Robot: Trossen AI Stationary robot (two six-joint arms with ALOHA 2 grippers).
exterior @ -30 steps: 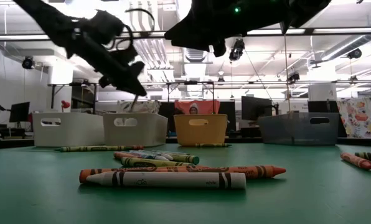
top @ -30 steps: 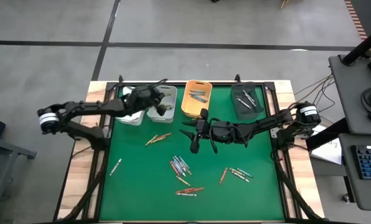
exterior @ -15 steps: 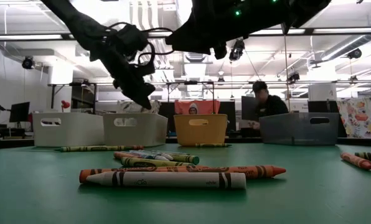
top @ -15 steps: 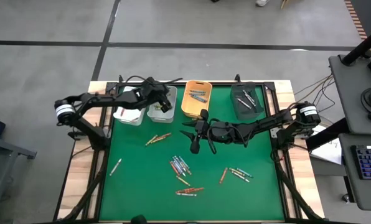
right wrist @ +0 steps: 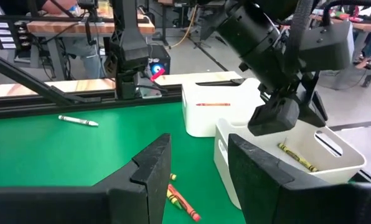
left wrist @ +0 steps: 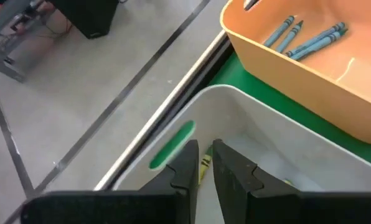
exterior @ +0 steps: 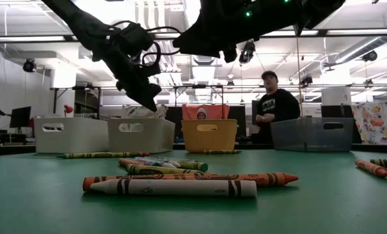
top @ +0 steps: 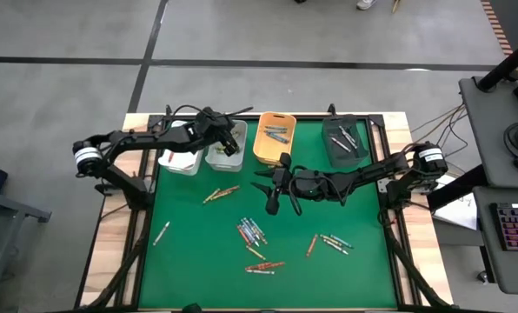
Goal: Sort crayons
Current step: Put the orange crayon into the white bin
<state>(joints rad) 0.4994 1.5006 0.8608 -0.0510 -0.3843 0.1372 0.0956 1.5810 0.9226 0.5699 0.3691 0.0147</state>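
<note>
Overhead, the left gripper [top: 229, 146] hovers above the grey bin [top: 227, 155]; only its wrist camera shows the jaws slightly parted over a yellow crayon [left wrist: 205, 167]. The right gripper [top: 271, 193] waits open.

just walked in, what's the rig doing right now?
It's sorting crayons by colour into the bins along the far edge of the green mat. The left gripper hangs over the grey bin, which holds a yellow crayon; its jaws are slightly apart with nothing visibly between them. The right gripper is open and empty, hovering mid-table. The orange bin holds blue crayons, the white bin an orange one. Many loose crayons are unsorted.
</note>
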